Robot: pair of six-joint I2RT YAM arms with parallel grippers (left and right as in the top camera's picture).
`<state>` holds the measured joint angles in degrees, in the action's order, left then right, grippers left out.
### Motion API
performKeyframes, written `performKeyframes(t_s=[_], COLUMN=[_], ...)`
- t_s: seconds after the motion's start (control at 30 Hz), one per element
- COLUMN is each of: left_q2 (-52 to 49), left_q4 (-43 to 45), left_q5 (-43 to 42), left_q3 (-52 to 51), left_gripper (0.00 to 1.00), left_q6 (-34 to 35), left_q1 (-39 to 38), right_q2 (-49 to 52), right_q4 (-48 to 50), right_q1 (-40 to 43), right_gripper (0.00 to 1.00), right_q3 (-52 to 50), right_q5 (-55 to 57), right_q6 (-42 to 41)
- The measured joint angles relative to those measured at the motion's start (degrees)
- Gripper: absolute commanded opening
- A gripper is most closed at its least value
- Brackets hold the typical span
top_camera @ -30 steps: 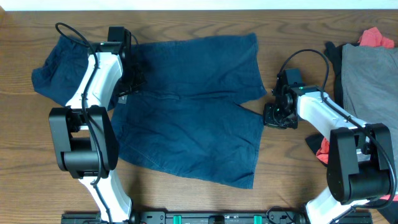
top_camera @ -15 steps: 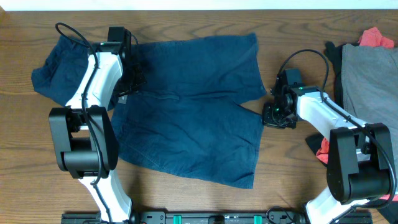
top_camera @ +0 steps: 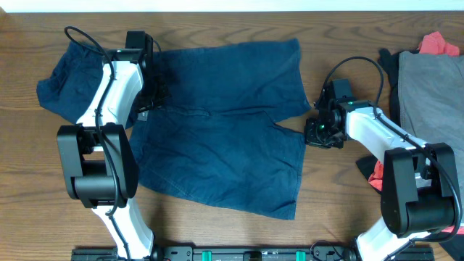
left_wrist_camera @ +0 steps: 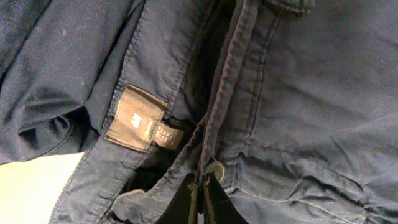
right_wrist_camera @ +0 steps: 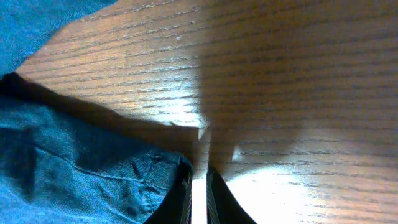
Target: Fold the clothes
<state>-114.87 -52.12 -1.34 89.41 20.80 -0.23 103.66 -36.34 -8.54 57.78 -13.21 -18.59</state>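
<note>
Right gripper [right_wrist_camera: 199,177] edged left, closed, touching navy shorts [top_camera: 217,145] hem; left gripper [left_wrist_camera: 200,186] unmoved, clamped on waistband.

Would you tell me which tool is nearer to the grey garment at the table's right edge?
Right. The right tool is at the navy shorts' leg hem, left of the grey garment; the left tool is at the waistband, beyond the shorts.

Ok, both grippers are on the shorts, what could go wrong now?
The right gripper pinches only the hem edge of the shorts, so it may slip on lifting. The left gripper is shut on fabric beside the button and may catch one layer only. The other navy garment under the left arm could get dragged.
</note>
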Motion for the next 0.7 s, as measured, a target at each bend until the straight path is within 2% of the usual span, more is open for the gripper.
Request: performKeyframes(t_s=[0.7], left_q2=[0.0], left_q4=[-0.37], left_q5=[0.02], left_q3=[0.0], left_gripper=[0.06], left_q6=[-0.09], left_q1=[0.0], right_q2=[1.73], right_q4=[2.32], right_q1=[-3.5], right_gripper=[0.09], right_q3=[1.29], right_q5=[0.87], right_q6=[-0.28])
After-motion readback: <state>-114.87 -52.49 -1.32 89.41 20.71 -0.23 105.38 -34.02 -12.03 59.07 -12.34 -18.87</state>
